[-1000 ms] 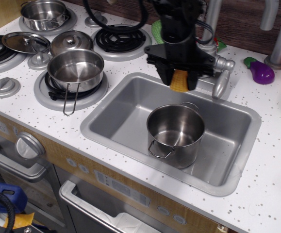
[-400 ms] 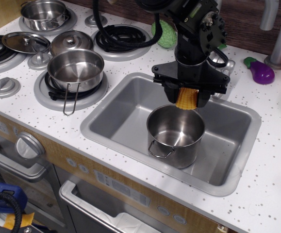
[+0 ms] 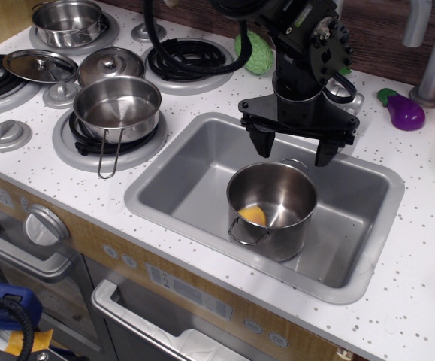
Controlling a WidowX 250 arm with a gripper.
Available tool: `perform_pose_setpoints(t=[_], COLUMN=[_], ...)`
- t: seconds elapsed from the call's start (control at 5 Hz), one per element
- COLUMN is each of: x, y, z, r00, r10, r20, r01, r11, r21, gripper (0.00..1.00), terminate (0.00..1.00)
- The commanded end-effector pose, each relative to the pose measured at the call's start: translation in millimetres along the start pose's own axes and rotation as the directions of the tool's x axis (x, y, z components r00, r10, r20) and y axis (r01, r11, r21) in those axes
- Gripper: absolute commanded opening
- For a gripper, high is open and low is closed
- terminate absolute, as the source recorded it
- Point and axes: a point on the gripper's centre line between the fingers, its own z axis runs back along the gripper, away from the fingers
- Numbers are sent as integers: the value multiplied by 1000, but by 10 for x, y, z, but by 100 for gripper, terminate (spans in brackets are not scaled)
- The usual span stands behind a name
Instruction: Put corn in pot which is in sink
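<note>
The tall shiny steel pot with two loop handles stands in the grey sink. The yellow-orange corn lies inside the pot on its bottom, at the left side. My black gripper hangs just above the pot's far rim. Its two fingers are spread wide apart and hold nothing.
A steel pan with a long wire handle sits on the front right burner. Lids and a small pot are behind it. A grey faucet, a purple eggplant and a green toy lie behind the sink.
My gripper moved from behind the sink to above the pot, then opened. The corn dropped out of the fingers and now lies in the pot.
</note>
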Motion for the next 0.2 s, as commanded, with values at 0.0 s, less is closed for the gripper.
perform_pose_setpoints(t=[0.0], x=[128], y=[-11], z=[180], r00=[998], r10=[12], r20=[60], r01=[-11], r11=[1000], r21=[-24], gripper=[100], terminate=[100])
